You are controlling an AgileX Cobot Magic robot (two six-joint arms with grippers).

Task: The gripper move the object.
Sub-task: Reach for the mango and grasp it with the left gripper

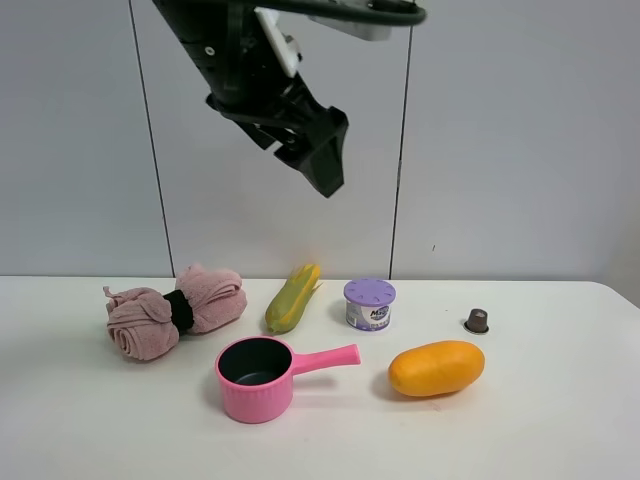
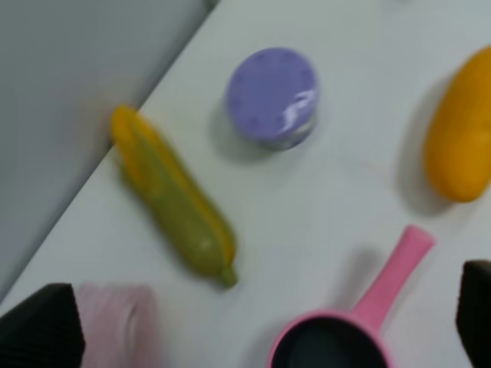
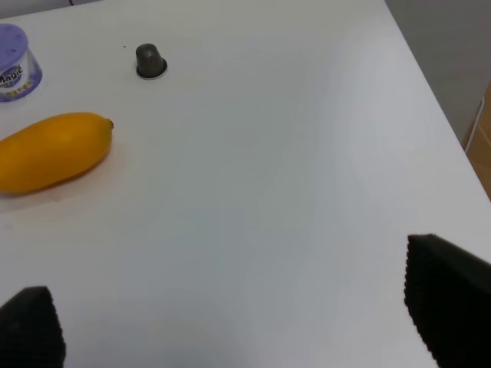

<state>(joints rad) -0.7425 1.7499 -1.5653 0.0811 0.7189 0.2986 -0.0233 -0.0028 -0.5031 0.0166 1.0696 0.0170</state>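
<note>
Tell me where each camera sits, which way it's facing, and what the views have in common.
Exterior high: mounted high, facing the table and wall; the left gripper hangs overhead.
Left wrist: looks down on corn and pink pot; its black fingertips edge the picture.
Right wrist: looks down on the table's right end; right gripper open wide.
Shared: all three show the mango and purple tub.

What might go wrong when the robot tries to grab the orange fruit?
The mango is smooth and rounded, so it may slip or roll from the jaws. The pink pot's handle points at it and the purple can stands nearby; the left gripper, hanging high above, might bump either coming down.
</note>
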